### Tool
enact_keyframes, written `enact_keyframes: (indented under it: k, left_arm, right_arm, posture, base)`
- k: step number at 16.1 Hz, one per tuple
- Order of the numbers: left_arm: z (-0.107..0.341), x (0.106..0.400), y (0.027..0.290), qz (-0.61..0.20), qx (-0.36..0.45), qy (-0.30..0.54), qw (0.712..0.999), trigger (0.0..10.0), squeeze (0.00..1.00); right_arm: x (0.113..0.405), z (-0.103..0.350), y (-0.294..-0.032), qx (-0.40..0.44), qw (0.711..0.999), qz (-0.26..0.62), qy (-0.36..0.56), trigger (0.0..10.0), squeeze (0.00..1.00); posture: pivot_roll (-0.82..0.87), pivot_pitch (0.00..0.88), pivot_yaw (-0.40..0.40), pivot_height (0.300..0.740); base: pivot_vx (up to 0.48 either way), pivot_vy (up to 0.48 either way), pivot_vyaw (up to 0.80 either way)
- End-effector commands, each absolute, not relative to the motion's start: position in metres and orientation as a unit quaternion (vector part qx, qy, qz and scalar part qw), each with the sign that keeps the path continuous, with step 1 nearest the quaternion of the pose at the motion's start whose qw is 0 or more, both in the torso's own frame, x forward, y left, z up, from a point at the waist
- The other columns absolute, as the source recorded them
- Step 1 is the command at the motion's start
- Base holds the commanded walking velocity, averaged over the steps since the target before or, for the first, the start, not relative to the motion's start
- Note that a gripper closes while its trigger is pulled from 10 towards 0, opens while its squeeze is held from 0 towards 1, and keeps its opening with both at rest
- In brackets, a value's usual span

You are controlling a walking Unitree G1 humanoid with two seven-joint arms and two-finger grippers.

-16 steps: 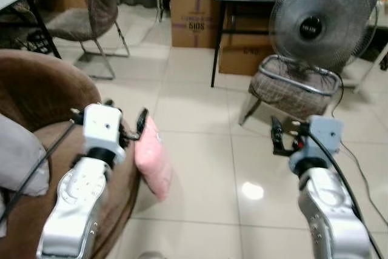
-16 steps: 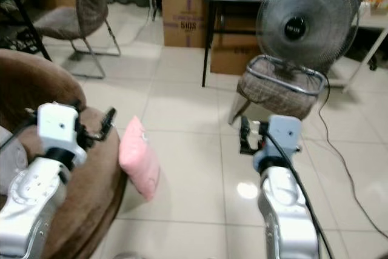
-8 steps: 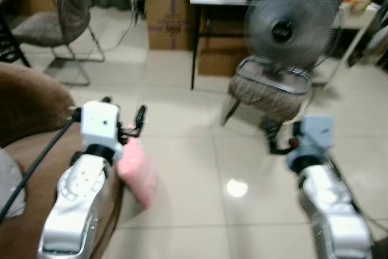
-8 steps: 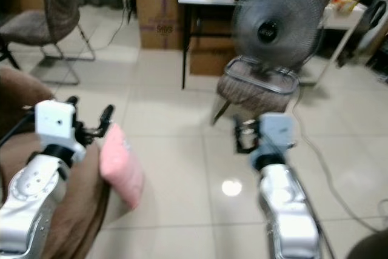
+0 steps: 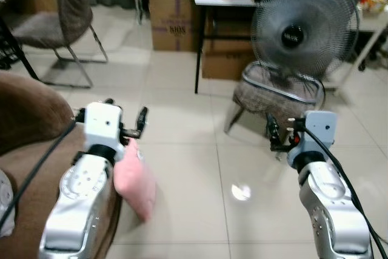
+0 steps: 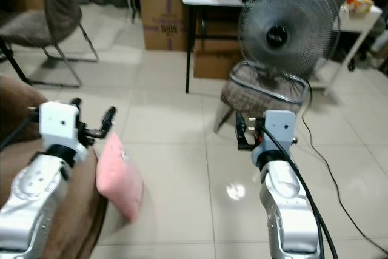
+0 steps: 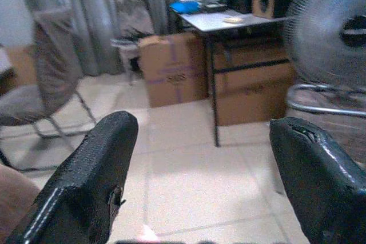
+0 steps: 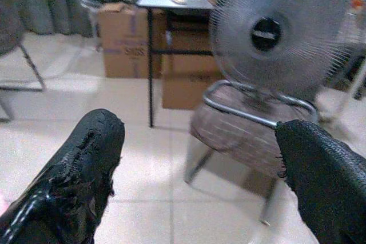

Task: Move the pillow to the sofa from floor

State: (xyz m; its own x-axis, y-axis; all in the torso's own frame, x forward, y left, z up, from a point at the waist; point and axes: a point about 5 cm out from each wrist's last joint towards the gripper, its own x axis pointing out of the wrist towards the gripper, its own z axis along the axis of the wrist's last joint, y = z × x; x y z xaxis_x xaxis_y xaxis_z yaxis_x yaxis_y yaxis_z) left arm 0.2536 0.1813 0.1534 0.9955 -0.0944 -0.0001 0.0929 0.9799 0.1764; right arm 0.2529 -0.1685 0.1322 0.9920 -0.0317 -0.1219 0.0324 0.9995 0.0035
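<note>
Pillow (image 5: 134, 177), pink, stands on edge at lower left of the frame, on the floor (image 5: 200, 168) against the brown sofa (image 5: 27, 150). Left gripper (image 5: 124, 130) is still well above and short of it, fingers spread wide; right gripper (image 5: 280, 137) likewise wide and empty. Grasp and lift onto the sofa remain

Printing is seen on the front of the cardboard box (image 5: 173, 16) beside the table, something like "5105", though it is too blurred to be made out for certain. No other writing can be read.
</note>
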Motion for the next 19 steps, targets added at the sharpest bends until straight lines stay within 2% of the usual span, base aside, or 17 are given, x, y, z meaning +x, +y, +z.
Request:
enact_keyframes:
  k: [1,6,9,19]
  left_arm:
    - [0.1547,0.254,0.1883,-0.038,0.096,-0.003,0.995,10.0,0.0]
    - [0.1548,0.2544,0.1906,-0.033,0.099,-0.002,0.995,10.0,0.0]
    - [0.1548,0.2547,0.191,-0.034,0.101,-0.002,0.994,10.0,0.0]
    - [0.1538,0.2568,0.1881,-0.044,0.106,0.001,0.993,10.0,0.0]
  right_arm:
    - [0.255,0.1346,-0.1609,0.011,0.998,0.002,0.054,10.0,0.0]
    - [0.2558,0.1362,-0.1556,0.007,0.998,0.035,0.052,10.0,0.0]
    - [0.2556,0.1365,-0.1537,0.01,0.998,0.036,0.05,10.0,0.0]
    - [0.2554,0.133,-0.155,0.033,0.997,0.029,0.06,10.0,0.0]
  posture:
    - [0.09,0.0,-0.029,0.74]
    - [0.1,0.0,-0.033,0.74]
    - [0.1,0.0,-0.032,0.74]
    - [0.1,0.0,-0.028,0.74]
  base:
    - [0.36,0.0,0.0]
    - [0.36,0.0,0.0]
    - [0.358,0.0,0.68]
    - [0.361,0.0,0.0]
